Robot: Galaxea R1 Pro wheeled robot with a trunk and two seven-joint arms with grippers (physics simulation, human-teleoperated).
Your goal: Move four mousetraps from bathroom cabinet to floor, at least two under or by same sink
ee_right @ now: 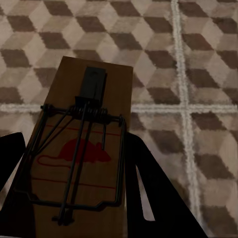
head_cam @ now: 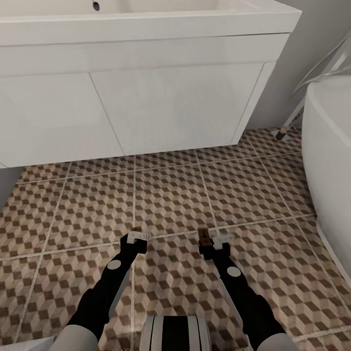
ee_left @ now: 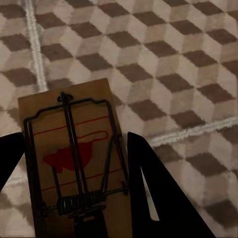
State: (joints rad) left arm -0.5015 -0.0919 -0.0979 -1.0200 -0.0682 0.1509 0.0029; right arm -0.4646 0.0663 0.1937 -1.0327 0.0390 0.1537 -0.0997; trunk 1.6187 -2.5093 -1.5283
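In front of the sink [head_cam: 146, 73], the left gripper [head_cam: 138, 237] and right gripper [head_cam: 210, 242] each clamp 1 mousetrap [ee_left: 72, 158] [ee_right: 82, 158], held low over the bathroom floor [head_cam: 170, 195], likely to set both near it.

The head camera looks forward and down from high up. It sees the white sink [head_cam: 146, 29] on the far wall, the bathtub [head_cam: 326, 161] at the right, and lots of floor [head_cam: 170, 195] in front. Both arms reach out low in this view.

The left wrist camera sits very close behind its fingers [ee_left: 158, 193] and looks down at a mousetrap [ee_left: 74, 158] with floor tiles past it.

The right wrist camera does the same, close over another mousetrap [ee_right: 84, 148].

All three views share the same patch of tiled floor in front of the sink.
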